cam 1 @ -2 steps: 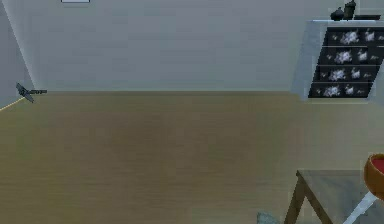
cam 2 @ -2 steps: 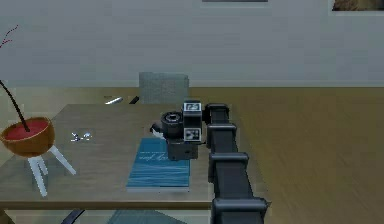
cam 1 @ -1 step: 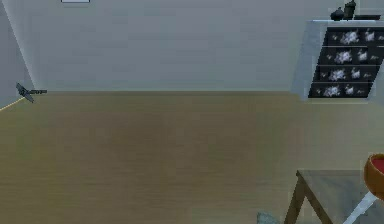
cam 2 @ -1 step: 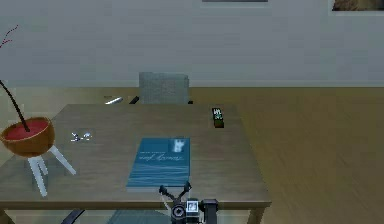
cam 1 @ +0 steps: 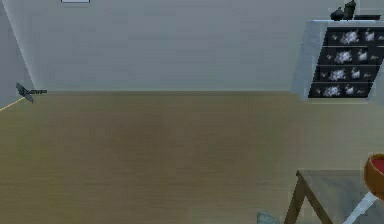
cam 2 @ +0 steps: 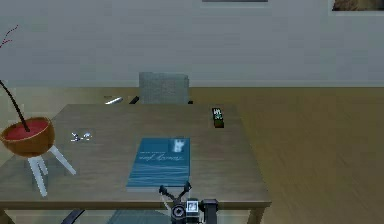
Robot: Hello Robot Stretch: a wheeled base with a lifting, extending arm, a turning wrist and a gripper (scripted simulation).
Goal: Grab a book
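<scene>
The gripper (cam 2: 174,191) sits at the near edge of the wooden table (cam 2: 232,160) in the arm side view, its two thin fingers (cam 2: 166,190) pointing up the picture towards the near short edge of a blue book (cam 2: 160,163). Because the book lies flat on the tabletop right at the fingertips, I cannot tell whether the gripper holds anything or whether it touches the cover. The book rests near the middle of the table. Its cover carries pale script-like marks and a small pale patch near the far corner, all too small to read. To the book's left, with bare tabletop between them, stands a red bowl (cam 2: 28,135) on a white three-legged stand (cam 2: 45,166), and a thin dark twig (cam 2: 10,62) rises from the bowl. A small glinting thing (cam 2: 82,137) lies between the bowl and the book. Farther out and to the right, a dark remote control (cam 2: 218,117) lies near the far edge, well apart from the book. A thin pale thing (cam 2: 113,100) lies at the far edge beside a grey chair (cam 2: 165,88), which is drawn up to that side. A framed picture (cam 2: 358,5) hangs on the wall at the upper right. The forward view shows the table's corner (cam 1: 320,190) and the bowl's rim (cam 1: 377,175) at its lower right. It also shows open wooden floor (cam 1: 150,150), a white drawer cabinet (cam 1: 345,60) with dark patterned fronts against the wall, and a small dark thing (cam 1: 30,92) at the wall's foot.
</scene>
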